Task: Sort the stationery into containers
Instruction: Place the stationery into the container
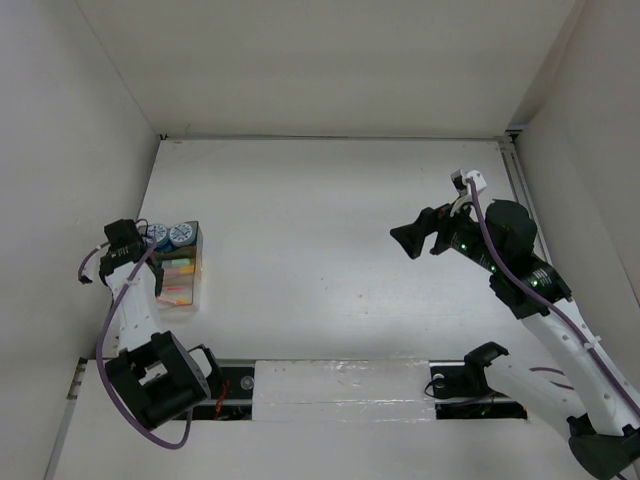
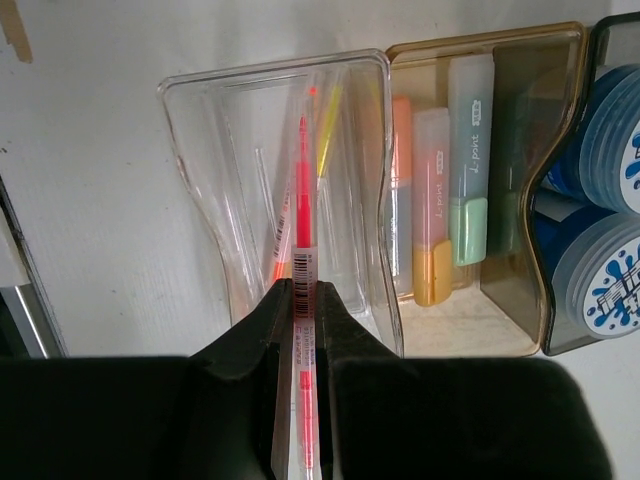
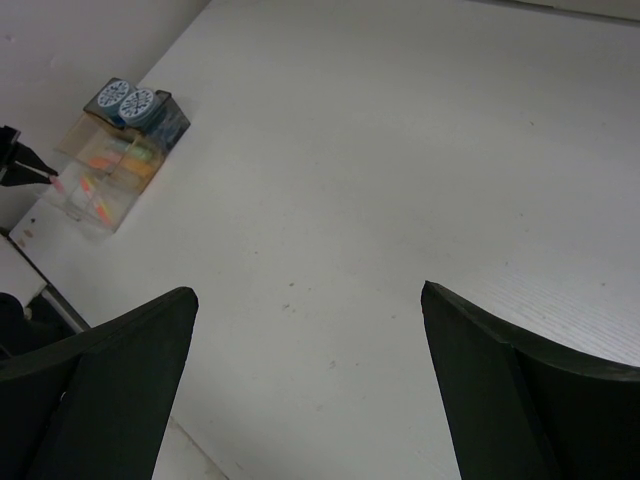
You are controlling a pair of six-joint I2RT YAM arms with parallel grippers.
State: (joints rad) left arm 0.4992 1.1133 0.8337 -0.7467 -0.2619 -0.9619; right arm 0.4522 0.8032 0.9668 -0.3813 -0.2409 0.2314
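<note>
1. Top: tray (image 1: 197, 270) at the table's (image 1: 330, 220) left edge, left tool (image 1: 152, 258) beside it; right tool (image 1: 408, 240) well apart.
2. Left wrist: left tool clenched on thin pink pen (image 2: 303, 215) over clear compartment; highlighters (image 2: 432, 210) and blue cylinders (image 2: 612, 200) in neighbouring compartments.
3. Right wrist: right tool spread wide, holding nothing.

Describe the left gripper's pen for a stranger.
A clear and tan compartmented plastic tray sits at the white table's left edge. At its clear end, the left gripper pinches a thin pink-red pen. It carries a barcode label.
</note>
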